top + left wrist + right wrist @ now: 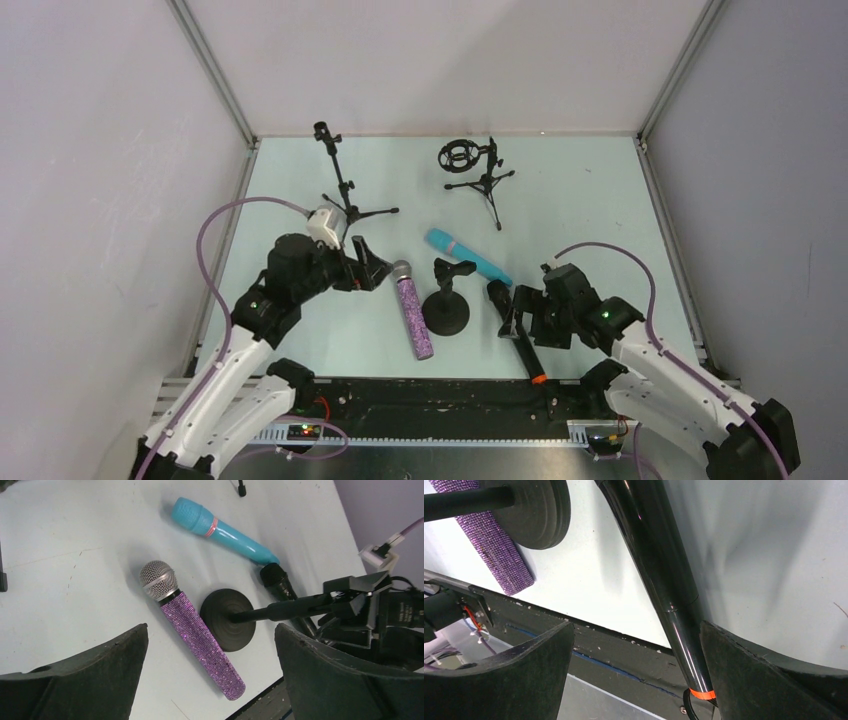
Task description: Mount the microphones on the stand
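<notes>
Black and glossy, the black mic (659,570) lies nearest, to the right of the stand (445,308). Its orange ring (702,694) sits over the dark strip at the table's near edge, and its head points past the stand. The right gripper (635,640) straddles the shaft with its fingers (524,680) spread wide, one on each side, and nothing is pinched yet.

Left of the stand, the purple mic (200,635) lies flat just beside the round base, perhaps touching it, mesh head away from the arms. The left gripper (210,632) hangs further left, jaws wide and empty. Beyond the stand the blue mic (225,532) lies slantwise, its tail meeting the black mic's head. The left tripod (345,195) and the ring tripod (478,170) stand well beyond that.

The risks look mostly like slip and collision:
- **Slip:** The shaft is slick and long, so jaws closing off its balance point could let it droop or twist once it is lifted.
- **Blue mic:** The rising head may drag the blue mic along.
- **Stand:** A careless swing could knock the stand, which is close by.
- **Tipping:** Nothing braces the stand, so pressing a mic into its clip (455,268) may tip it onto the purple mic.
</notes>
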